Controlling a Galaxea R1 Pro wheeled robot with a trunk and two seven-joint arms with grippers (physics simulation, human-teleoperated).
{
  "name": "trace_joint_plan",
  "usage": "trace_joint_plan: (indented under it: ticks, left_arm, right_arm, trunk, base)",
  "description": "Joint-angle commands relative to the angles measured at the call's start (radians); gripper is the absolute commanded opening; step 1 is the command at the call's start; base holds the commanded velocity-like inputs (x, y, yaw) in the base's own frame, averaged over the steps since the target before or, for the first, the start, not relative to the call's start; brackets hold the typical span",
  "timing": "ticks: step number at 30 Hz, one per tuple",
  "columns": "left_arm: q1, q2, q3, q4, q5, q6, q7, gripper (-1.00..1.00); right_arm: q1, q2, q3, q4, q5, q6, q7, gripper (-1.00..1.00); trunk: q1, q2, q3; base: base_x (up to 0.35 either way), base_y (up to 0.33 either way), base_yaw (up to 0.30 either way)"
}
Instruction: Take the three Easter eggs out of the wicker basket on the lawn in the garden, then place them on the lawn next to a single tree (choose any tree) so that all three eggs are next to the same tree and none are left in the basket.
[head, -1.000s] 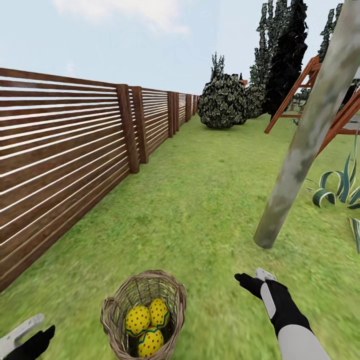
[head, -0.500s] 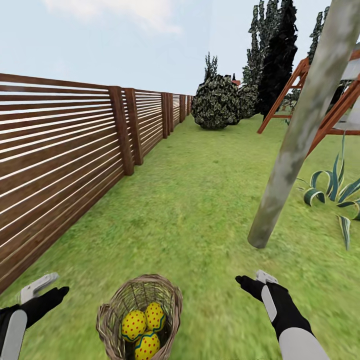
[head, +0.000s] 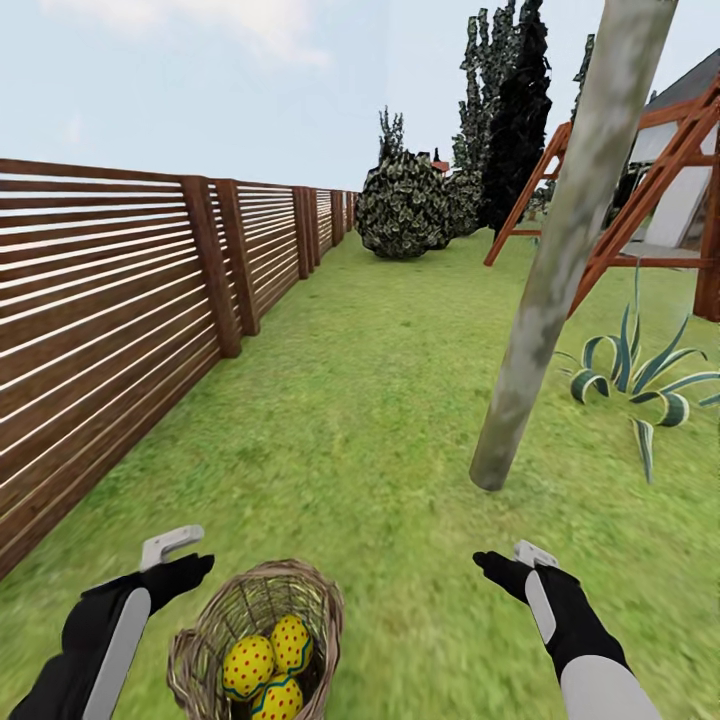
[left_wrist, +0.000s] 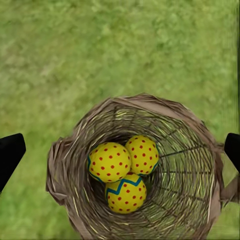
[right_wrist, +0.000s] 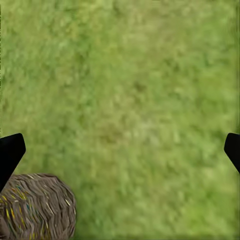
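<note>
The wicker basket (head: 255, 640) stands on the lawn (head: 380, 400) low in the head view, with three yellow Easter eggs (head: 248, 665) lying inside. My left gripper (head: 185, 558) hovers open just left of the basket's rim. The left wrist view looks straight down into the basket (left_wrist: 190, 165) at the eggs (left_wrist: 109, 161), which lie between that gripper's spread fingertips (left_wrist: 10, 155). My right gripper (head: 510, 558) is open over bare grass right of the basket, which shows in the right wrist view (right_wrist: 35, 207). The tree (head: 560, 250) has a pale mottled trunk that meets the grass a short way beyond the right gripper.
A slatted wooden fence (head: 100, 330) runs along the left side. Far back are a round bush (head: 400, 205) and dark cypresses (head: 510, 110). A wooden swing frame (head: 650, 190) and a striped spiky plant (head: 630, 370) stand right of the tree.
My left arm has come up and forward to the basket's left rim. The whole head view has shifted, so fence, basket and tree sit further left. The right gripper holds its place.
</note>
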Motion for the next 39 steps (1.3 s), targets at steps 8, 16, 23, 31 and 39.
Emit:
trace_joint_plan:
  ticks: [8,16,23,31,39]
  left_arm:
    - [-0.001,0.0,-0.019,0.087,0.017,-0.06,0.014,1.0]
    - [-0.002,0.0,-0.021,0.189,0.015,-0.132,0.013,1.0]
    - [-0.002,0.0,-0.023,0.302,0.016,-0.157,0.01,1.0]
    - [-0.004,-0.003,-0.03,0.412,0.012,-0.251,0.008,1.0]
    - [-0.004,-0.004,-0.043,0.419,0.011,-0.263,0.008,1.0]
  right_arm:
    - [0.0,0.001,-0.006,-0.002,0.0,0.005,0.005,1.0]
    - [0.0,0.002,-0.006,-0.002,-0.002,0.005,0.005,1.0]
    - [0.0,0.002,-0.006,-0.014,-0.004,0.006,0.012,1.0]
    - [0.096,0.032,0.008,-0.378,-0.009,0.127,0.02,1.0]
    - [0.125,0.098,0.124,-0.712,-0.012,0.296,0.021,1.0]
  trunk:
    - [-0.031,0.056,0.024]
    - [-0.042,0.077,0.034]
    - [-0.042,0.077,0.034]
    - [-0.058,0.105,0.046]
    - [-0.088,0.161,0.071]
  base:
    - [0.0,0.0,-0.01]
    - [0.0,0.0,-0.001]
    - [0.0,0.0,0.0]
    - [0.0,0.0,0.0]
    - [0.0,0.0,0.0]
